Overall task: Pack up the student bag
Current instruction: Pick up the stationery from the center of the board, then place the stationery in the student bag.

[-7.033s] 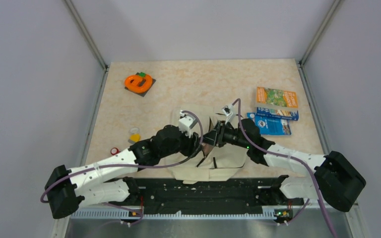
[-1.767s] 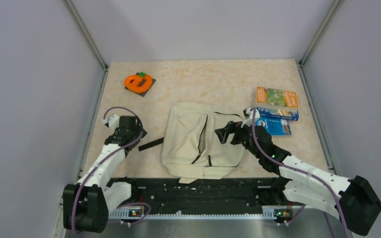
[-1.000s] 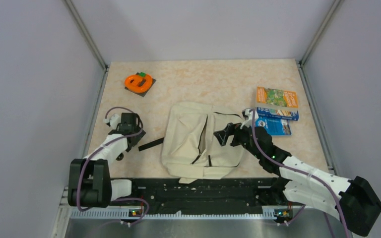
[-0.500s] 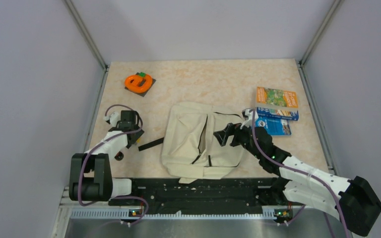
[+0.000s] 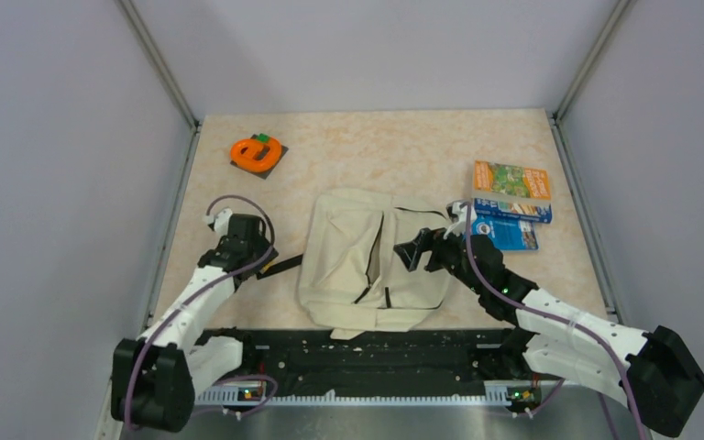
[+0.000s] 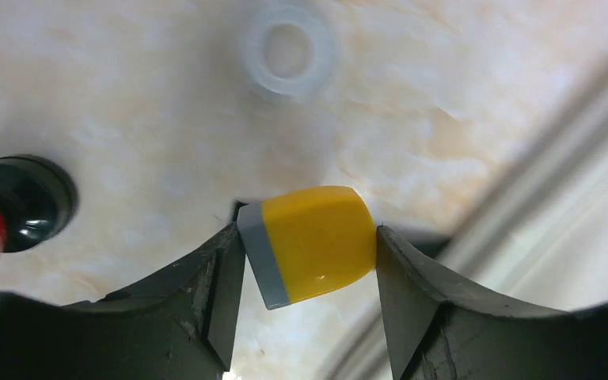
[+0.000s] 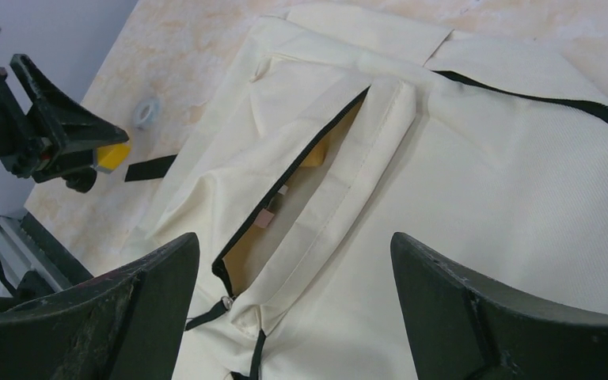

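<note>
Seen from above, the bag (image 5: 357, 266) lies on the middle of the table (image 5: 376, 156), its zip open, with my right gripper (image 5: 414, 249) over it. Left wrist: the left gripper (image 6: 309, 253) pinches a yellow block (image 6: 317, 241). Right wrist: jaws spread wide. I judge the fabric soft, floppy and light; best held at the zip hem (image 7: 364, 158).

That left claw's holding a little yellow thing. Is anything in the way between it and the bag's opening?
Nothing visible blocks it. Between the left claw, shut on the yellow block, and the student bag's unzipped opening, only a black strap lies flat on the table. The right claw hangs open beside the opening's far side.
</note>
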Tool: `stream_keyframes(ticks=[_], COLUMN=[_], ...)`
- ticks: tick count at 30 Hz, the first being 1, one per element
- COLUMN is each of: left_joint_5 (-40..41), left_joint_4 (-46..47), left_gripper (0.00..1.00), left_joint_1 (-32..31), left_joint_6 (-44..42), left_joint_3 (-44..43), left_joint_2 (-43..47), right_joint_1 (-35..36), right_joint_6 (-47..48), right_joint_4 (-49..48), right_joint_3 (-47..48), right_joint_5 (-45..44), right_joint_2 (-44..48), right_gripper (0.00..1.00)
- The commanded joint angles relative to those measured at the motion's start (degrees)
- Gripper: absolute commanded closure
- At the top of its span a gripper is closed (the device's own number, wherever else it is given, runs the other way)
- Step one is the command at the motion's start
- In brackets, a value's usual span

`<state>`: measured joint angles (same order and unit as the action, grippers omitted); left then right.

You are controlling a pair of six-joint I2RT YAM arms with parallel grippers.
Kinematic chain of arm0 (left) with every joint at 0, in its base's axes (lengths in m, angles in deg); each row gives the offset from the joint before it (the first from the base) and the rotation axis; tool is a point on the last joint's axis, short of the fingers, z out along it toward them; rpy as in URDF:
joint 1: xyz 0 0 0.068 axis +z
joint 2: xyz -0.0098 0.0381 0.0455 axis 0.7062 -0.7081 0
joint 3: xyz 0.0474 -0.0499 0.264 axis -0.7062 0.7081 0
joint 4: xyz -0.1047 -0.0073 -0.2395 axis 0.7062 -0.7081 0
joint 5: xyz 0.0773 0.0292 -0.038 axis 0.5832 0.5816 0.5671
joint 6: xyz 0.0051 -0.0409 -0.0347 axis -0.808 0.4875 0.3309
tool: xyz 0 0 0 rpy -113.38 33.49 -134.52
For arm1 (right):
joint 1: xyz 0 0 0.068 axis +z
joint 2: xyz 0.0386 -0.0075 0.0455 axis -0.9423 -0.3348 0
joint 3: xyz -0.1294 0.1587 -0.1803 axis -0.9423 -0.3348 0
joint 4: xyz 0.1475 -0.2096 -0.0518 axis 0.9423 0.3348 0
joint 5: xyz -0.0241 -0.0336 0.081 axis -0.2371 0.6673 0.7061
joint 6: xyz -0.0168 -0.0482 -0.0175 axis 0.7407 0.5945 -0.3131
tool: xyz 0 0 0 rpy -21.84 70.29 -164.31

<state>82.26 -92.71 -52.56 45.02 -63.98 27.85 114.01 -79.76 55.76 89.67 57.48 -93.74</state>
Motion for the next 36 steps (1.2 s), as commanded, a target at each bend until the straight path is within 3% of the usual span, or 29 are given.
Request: stream_keyframes(ticks=[1,7,12,16,23,27,33,36], left_joint_5=[-0.17,-10.15,-15.16,-15.29,-13.52,-10.27,-8.28,-7.45], left_joint_4=[-1.74,5.38,10.42,13.03,13.66,13.24,14.85,16.17], left_gripper=[0.57,0.58,0.58,0.59,0.61,0.62,0.62,0.62], left_joint_1=[-7.89,-18.99,-30.22,-38.53,-49.97,-55.09,-57.60,-58.34], left_joint_6=[-4.54,-16.76,-26.09,-30.23,-32.91,-34.99,-37.03,-37.29], left_joint_3=[0.06,-1.12,-2.74,-4.22,-9.61,-12.78,-13.53,-13.60], left_joint_2=[9.19,15.06,14.45,12.73,6.00,2.76,0.46,0.43], right_joint_1=[-0.56,-0.59,-0.59,-0.60,-0.53,-0.51,-0.33,-0.33], right_joint_6=[-0.96,-3.56,-4.66,-6.89,-13.62,-15.10,-17.01,-17.71], right_joint_4=[-1.50,-1.61,-0.25,1.28,-6.96,-8.12,-11.17,-12.12], right_joint_3=[0.36,1.18,4.62,8.08,7.79,7.77,7.17,7.07], right_joint_5=[1.85,6.69,17.90,27.21,37.33,39.03,41.07,41.95], right_joint_2=[0.15,-0.26,-2.54,-6.16,-12.51,-13.95,-15.01,-16.10], right_gripper=[0.12,0.11,0.12,0.17,0.21,0.26,0.36,0.46])
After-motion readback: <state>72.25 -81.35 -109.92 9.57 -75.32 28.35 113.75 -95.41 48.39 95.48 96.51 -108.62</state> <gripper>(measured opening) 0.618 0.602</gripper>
